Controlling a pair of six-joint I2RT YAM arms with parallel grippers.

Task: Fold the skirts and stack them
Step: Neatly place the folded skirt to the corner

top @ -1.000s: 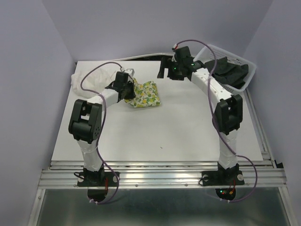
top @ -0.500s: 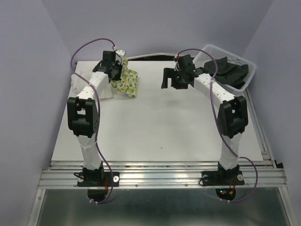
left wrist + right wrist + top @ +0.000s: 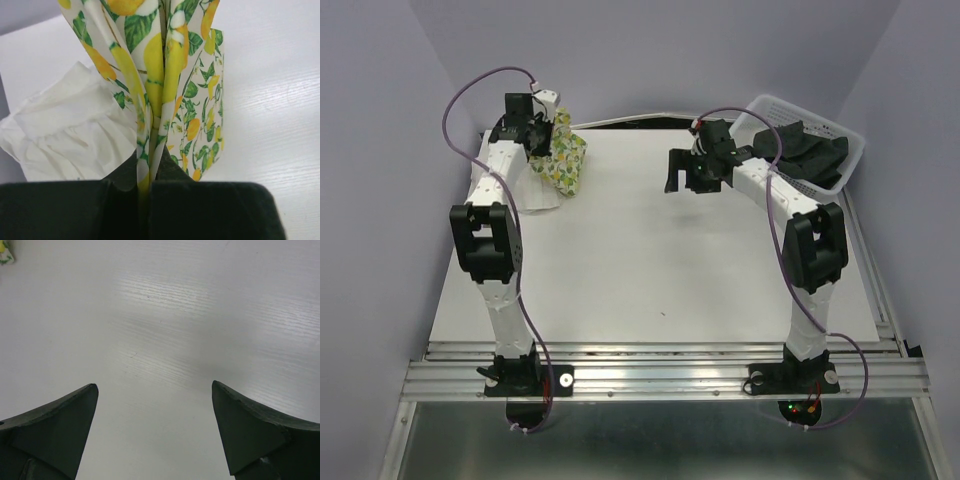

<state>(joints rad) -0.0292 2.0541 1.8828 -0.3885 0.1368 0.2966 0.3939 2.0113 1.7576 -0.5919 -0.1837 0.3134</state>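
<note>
The lemon-print skirt (image 3: 167,70) hangs from your left end effector (image 3: 145,195), which is clamped shut on its folded edge. Just beside that end effector, the crumpled white skirt (image 3: 60,130) lies on the worktop (image 3: 670,260). Your right end effector (image 3: 155,425) hovers with its fingers spread wide, holding nothing. The black skirt (image 3: 810,150) sits off to its right in the basket (image 3: 768,102).

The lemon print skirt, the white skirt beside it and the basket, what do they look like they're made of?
The lemon print skirt looks like thin woven cloth, perhaps cotton, with a matte finish: it hangs in narrow folds and carries a printed pattern. The white skirt is light, soft, matte fabric lying in crumpled gathers; the fibre is unclear. The basket seems to be rigid white plastic: its latticed walls hold their shape.
</note>
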